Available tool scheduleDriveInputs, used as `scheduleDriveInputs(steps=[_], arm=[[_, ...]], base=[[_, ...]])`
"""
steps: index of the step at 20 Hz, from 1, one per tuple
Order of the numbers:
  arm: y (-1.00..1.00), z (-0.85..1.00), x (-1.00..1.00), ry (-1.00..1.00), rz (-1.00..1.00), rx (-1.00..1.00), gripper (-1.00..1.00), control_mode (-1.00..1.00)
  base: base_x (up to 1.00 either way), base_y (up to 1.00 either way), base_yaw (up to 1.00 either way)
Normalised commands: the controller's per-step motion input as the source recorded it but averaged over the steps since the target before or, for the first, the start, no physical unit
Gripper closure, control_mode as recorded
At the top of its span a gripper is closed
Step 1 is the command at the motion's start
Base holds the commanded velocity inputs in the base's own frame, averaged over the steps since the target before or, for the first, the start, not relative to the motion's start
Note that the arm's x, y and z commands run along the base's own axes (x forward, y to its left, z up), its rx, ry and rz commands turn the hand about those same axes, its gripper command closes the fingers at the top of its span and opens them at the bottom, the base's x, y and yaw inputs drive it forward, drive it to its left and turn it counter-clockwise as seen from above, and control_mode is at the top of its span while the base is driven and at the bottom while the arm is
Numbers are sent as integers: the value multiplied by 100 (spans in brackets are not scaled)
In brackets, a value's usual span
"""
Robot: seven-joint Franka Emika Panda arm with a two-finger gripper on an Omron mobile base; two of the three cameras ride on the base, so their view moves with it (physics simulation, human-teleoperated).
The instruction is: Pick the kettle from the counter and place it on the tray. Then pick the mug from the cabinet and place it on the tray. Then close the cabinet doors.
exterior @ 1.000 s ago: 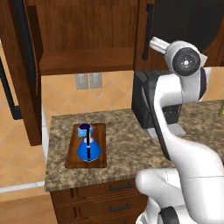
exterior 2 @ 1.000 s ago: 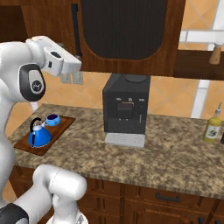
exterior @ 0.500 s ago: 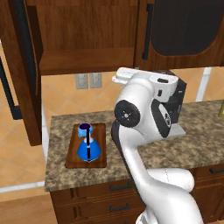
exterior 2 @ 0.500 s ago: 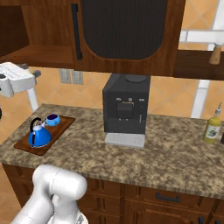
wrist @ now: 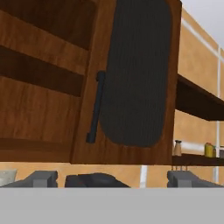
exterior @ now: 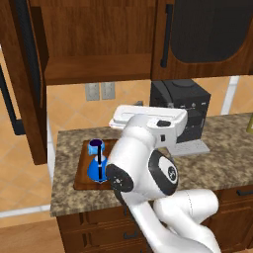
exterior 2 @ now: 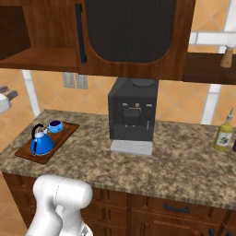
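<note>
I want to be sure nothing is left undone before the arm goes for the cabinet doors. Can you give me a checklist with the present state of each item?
1. Kettle on the tray: ok.
2. Mug on the tray, behind the kettle: ok.
3. Gripper open and holding nothing: ok.
4. Right cabinet door shut: ok.
5. Left cabinet door shut: not ok, it stands swung wide open.
6. Cabinet shelf free of things in the door's path: ok as far as the left base view shows.
</note>
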Motion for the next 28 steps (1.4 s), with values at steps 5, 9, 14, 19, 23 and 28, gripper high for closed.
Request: scheduleDriveInputs(steps=[5,9,14,19,23,28], arm=[[79,-1,-21,0,-17,-12,-100,-100],[62,-33,-5,-1,-13,-14,-100,-100],[56,-49,-4,-5,-7,-16,-100,-100],[75,-11,0,1,-10,-11,-100,-100],[88,-1,0,4,-10,-12,-100,-100],[72,-16,3,1,-7,-9,-100,-100]], base=[[0,0,0],[0,0,0],[0,0,0],[0,0,0],[0,0,0],[0,0,0]])
